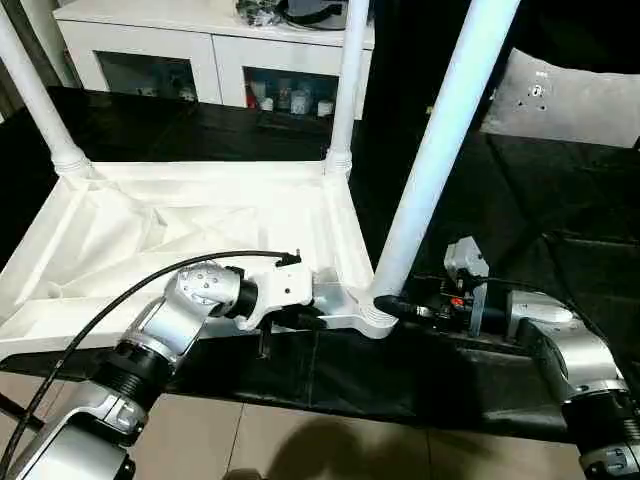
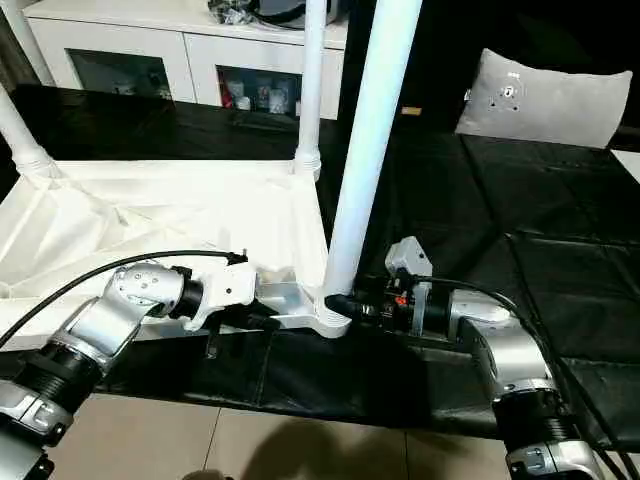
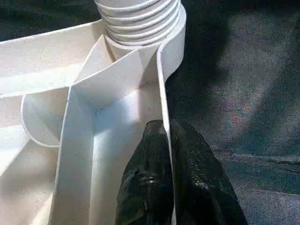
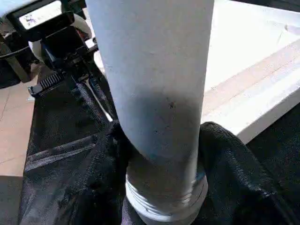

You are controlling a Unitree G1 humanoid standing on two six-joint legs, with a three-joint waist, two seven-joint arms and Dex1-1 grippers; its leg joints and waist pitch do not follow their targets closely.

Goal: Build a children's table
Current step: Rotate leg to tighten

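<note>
Legs number three upright in the tabletop (image 1: 150, 230), left claw (image 3: 168, 154) pinching its rim, right claw (image 4: 159, 154) clasping the nearest leg (image 1: 440, 150).

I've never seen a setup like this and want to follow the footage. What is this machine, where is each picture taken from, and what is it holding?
It is a humanoid robot with two silver arms. Two pictures come from cameras on its head, looking down over the forearms. The other two come from a camera on each wrist, looking along that arm's black fingers.

On the black cloth lies a white table top, underside up. Three legs stand in its corner sockets.

The left end effector is shut on the top's rim, near a corner. The right end effector has a finger on each side of the base of the nearest leg, just above its threaded end.

Behind stand a white cabinet and a grey cushion.
</note>
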